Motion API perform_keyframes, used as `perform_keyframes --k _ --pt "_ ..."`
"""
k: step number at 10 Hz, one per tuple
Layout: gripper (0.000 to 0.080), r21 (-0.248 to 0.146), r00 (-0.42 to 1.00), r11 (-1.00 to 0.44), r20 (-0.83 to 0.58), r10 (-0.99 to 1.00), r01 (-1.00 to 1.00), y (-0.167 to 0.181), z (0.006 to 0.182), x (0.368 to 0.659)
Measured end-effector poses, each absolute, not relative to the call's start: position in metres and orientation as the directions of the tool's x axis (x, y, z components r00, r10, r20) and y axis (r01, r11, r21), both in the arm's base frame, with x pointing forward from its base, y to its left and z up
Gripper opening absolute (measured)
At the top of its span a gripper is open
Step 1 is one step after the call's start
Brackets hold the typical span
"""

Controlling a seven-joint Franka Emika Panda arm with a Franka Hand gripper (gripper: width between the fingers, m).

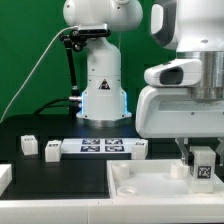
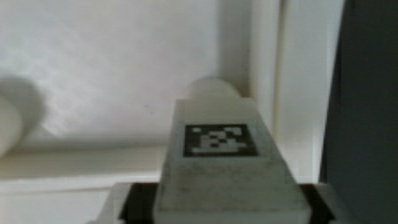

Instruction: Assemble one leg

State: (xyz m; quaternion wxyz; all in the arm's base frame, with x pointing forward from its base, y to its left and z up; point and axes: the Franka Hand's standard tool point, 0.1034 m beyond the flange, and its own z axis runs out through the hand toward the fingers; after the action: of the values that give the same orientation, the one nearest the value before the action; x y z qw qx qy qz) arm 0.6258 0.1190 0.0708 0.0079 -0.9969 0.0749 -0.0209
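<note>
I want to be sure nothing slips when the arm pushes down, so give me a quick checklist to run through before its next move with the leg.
1. Leg held between the end effector fingers: ok, seen in the wrist view.
2. Leg's tag facing the wrist camera, readable: ok.
3. Leg is over the large white tray part, near its corner on the exterior view's right: ok.
4. Leg tip lined up with a corner socket: cannot tell, socket hidden.
5. Leg upright, not tilted: ok.
6. Spare small blocks clear of the arm, back by the marker board: ok.
</note>
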Motion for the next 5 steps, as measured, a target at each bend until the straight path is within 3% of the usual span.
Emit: perform_keyframes --k 3,5 --pt "0.0292 -0.042 0.837 -0.838 0.042 -0.546 -0.545 0.1189 0.0695 0.6260" --pt "0.0292 -0.049 0.662 -0.663 0.033 -0.749 -0.747 0.1185 0.0693 0.6256"
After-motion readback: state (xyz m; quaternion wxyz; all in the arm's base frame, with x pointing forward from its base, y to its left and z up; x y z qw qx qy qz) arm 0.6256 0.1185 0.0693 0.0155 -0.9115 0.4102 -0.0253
